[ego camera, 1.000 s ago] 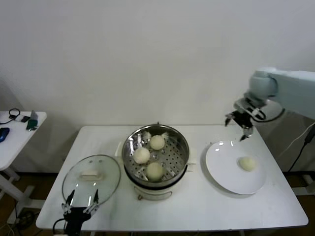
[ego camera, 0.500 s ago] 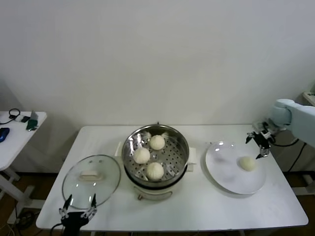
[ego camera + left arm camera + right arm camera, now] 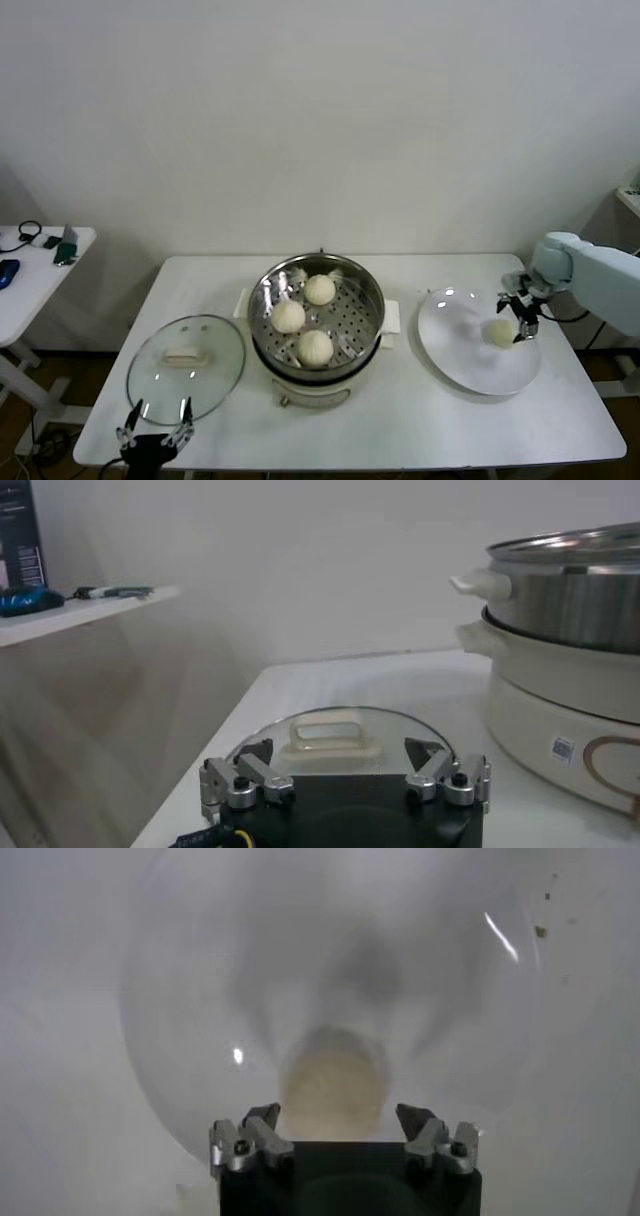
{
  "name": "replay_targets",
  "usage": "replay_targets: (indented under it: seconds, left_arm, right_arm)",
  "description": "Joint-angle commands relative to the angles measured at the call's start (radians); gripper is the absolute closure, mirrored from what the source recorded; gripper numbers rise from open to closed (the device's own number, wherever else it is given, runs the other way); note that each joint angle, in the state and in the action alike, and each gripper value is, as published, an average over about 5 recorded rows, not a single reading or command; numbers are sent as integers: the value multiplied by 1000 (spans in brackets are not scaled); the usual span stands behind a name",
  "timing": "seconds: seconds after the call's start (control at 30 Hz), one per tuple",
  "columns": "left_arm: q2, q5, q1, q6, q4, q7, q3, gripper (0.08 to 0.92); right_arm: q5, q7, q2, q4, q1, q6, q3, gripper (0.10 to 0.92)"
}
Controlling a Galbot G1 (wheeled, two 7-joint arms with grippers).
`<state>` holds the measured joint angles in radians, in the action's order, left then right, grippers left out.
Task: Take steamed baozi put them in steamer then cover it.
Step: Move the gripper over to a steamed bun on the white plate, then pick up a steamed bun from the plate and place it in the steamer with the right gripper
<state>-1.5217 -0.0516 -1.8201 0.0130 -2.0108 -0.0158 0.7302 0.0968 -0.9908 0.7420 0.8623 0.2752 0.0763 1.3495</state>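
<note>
The steel steamer (image 3: 266, 312) stands mid-table with three baozi in it (image 3: 319, 289), (image 3: 288, 316), (image 3: 315, 347). A fourth baozi (image 3: 500, 333) lies on the white plate (image 3: 460, 355) at the right; it also shows in the right wrist view (image 3: 333, 1095). My right gripper (image 3: 518, 318) is open just above this baozi, a jaw on each side of it (image 3: 338, 1120). The glass cover (image 3: 185, 360) with its cream handle lies flat on the table left of the steamer. My left gripper (image 3: 155, 432) is open and empty at the table's front edge, just before the cover (image 3: 335, 738).
A small white side table (image 3: 35, 270) with small items stands at the far left. The steamer's side (image 3: 570, 590) rises close beside the left gripper. A wall runs behind the table.
My right gripper has swung from high above the plate's back edge out to the right and down onto the plate's baozi. The left gripper has drawn back slightly toward the front edge.
</note>
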Motion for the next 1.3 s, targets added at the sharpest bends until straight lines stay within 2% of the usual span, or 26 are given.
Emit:
replay_targets:
  seconds: [0.03, 0.27, 0.43, 0.6, 0.73, 0.9, 1.1, 1.3]
  left_arm:
    - [0, 0, -2, -1, -2, 1, 0, 177]
    - [-2, 0, -3, 0, -6, 2, -1, 177]
    - [-3, -1, -2, 0, -9, 3, -2, 177]
    - [-1, -2, 1, -3, -13, 3, -5, 177]
    - [2, -2, 1, -4, -20, 2, -9, 177]
    - [8, -4, 2, -5, -29, 1, -12, 177]
    - [15, -14, -1, -7, -43, 1, -12, 177]
    - [15, -21, -11, -8, -65, 0, -11, 177]
  right_arm:
    - [-29, 21, 12, -41, -82, -6, -79, 278]
    - [-27, 23, 3, -33, -62, -2, -85, 384]
    - [38, 3, -39, 58, 35, -34, -9, 422]
    - [261, -18, -75, 262, 388, -97, 269, 431]
    - [444, -25, -36, 447, 733, -158, 505, 431]
    - [597, -10, 55, 636, 993, -245, 566, 431]
    - [759, 79, 125, 848, 1015, -379, 439, 431]
    - [772, 163, 199, 902, 869, -454, 326, 431]
